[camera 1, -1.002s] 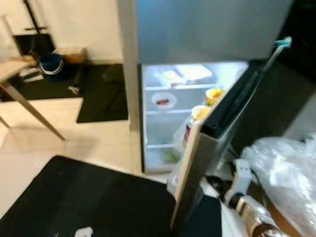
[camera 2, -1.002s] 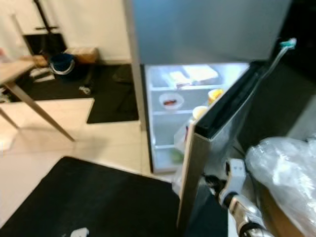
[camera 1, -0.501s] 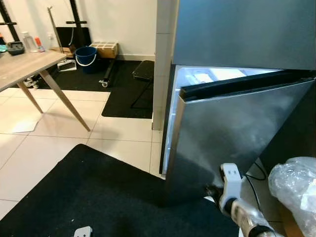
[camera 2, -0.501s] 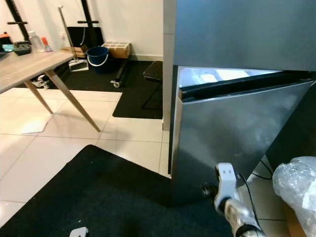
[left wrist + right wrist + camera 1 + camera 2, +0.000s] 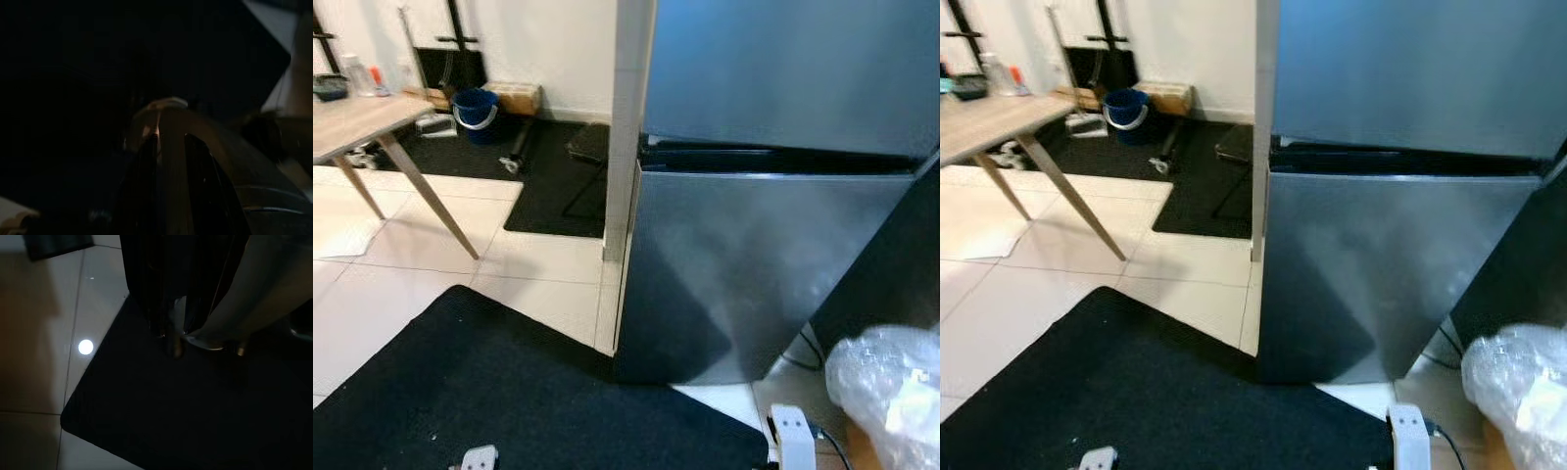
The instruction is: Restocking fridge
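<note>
Pale floor tiles spread across the room in the left eye view, with a black mat laid over them in front of the fridge. Both fridge doors are shut, the lower one flush under the upper, steel-grey and blurred. Off to the robot's left a wooden table stands on slanted legs, and a blue bucket sits against the far wall on another dark mat. At the lower right a crumpled clear plastic bag lies just beside the white top of the right arm.

Seen from the right eye, the same things sit in much the same places: shut fridge, table, bucket, bag.

Very little light reaches the left wrist view; the left gripper points its two black fingers at something dim and pale, with a slim gap between them, holding nothing that I can make out.

Looking down from the right wrist, the right gripper hangs above the corner of the black mat where it meets the tiles; whether its fingers are apart or together cannot be told
</note>
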Controlling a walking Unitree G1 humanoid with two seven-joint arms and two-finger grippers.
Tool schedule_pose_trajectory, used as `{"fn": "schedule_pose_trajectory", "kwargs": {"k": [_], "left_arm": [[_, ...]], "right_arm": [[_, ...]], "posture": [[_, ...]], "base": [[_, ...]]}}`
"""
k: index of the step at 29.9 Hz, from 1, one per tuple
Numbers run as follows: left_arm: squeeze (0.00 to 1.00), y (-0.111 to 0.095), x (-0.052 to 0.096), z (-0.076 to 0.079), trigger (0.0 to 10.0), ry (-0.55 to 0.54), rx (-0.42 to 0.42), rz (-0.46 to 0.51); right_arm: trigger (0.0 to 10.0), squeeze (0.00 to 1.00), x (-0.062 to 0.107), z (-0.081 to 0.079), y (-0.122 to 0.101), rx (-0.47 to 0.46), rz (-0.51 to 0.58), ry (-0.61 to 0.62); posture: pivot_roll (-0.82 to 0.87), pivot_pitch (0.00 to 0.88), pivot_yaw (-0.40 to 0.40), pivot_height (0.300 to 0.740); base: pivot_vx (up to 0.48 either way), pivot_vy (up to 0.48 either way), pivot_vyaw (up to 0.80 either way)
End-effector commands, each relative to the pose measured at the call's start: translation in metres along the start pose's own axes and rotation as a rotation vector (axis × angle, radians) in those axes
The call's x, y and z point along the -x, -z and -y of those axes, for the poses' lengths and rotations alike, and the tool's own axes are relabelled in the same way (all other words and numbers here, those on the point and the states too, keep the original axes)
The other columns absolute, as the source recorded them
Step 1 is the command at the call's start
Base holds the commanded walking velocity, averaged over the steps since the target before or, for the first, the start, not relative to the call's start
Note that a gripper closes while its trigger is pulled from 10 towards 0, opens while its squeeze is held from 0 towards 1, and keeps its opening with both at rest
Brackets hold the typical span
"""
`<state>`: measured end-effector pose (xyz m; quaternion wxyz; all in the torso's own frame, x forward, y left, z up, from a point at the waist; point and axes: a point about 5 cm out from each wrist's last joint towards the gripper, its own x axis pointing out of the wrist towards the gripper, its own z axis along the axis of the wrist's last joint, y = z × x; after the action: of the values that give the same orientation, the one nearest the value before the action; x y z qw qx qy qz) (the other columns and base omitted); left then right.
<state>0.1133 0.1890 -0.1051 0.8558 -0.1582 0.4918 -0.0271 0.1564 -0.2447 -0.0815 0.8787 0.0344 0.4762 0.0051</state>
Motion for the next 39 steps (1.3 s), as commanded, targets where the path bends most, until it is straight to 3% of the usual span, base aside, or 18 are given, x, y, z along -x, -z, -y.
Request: {"fn": "schedule_pose_trajectory", "kwargs": {"k": [1,10,14,29,39], "left_arm": [[0.0,0.016,0.002,0.001,10.0,-0.006,0.011,-0.071],[0.0,0.016,0.002,0.002,10.0,-0.002,0.024,-0.065],[0.0,0.014,0.001,0.002,10.0,-0.017,0.068,-0.045],[0.0,0.014,0.001,0.004,10.0,0.008,0.01,-0.065],[0.0,0.011,0.0,0.004,10.0,0.011,0.004,-0.063]], "right_arm": [[10.0,0.0,0.001,-0.002,0.012,-0.009,-0.037,0.001],[10.0,0.0,0.003,-0.003,0.021,-0.003,-0.068,0.01],[10.0,0.0,0.003,-0.002,0.021,0.009,-0.072,0.032],[10.0,0.0,0.003,-0.009,0.033,0.021,-0.107,0.031],[10.0,0.0,0.0,-0.012,0.024,0.027,-0.079,0.027]], "posture": [[-0.05,0.0,-0.026,0.74],[-0.05,0.0,-0.026,0.74],[-0.05,0.0,-0.03,0.74],[-0.04,0.0,-0.03,0.74],[-0.04,0.0,-0.024,0.74]], "base": [[0.0,0.0,0.0],[0.0,0.0,0.0],[0.0,0.0,0.0],[0.0,0.0,0.0],[0.254,0.0,0.0]]}}
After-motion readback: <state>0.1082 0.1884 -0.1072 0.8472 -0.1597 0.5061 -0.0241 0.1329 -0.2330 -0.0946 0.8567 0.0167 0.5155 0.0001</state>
